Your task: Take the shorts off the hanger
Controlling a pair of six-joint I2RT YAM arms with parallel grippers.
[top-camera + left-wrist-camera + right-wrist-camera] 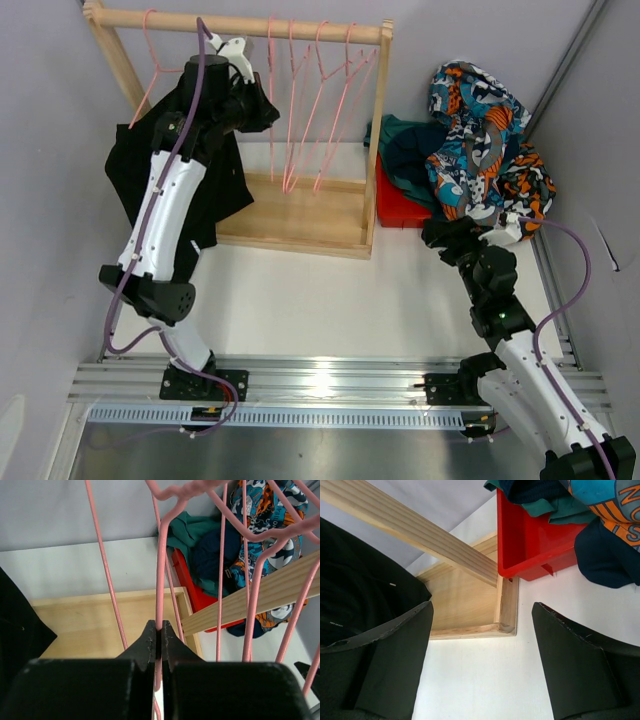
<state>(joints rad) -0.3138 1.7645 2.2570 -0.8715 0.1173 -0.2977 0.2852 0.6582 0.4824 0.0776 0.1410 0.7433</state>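
Observation:
The black shorts (135,170) hang on the leftmost pink hanger (152,55) of the wooden rack (300,215). They also show in the left wrist view (15,630) and the right wrist view (360,595). My left gripper (258,95) is high by the rail, shut on the wire of an empty pink hanger (161,580). The teal (400,135), navy (415,160), blue patterned (470,100) and black patterned (510,185) shorts lie piled on a red bin (395,205). My right gripper (440,232) is open and empty over the table, near the rack's front right corner (507,625).
Several empty pink hangers (320,110) hang from the rail (250,22) to the right of my left gripper. The rack's wooden base tray (100,625) lies below. Grey walls close in on the left, back and right. A metal rail (320,385) runs along the near edge.

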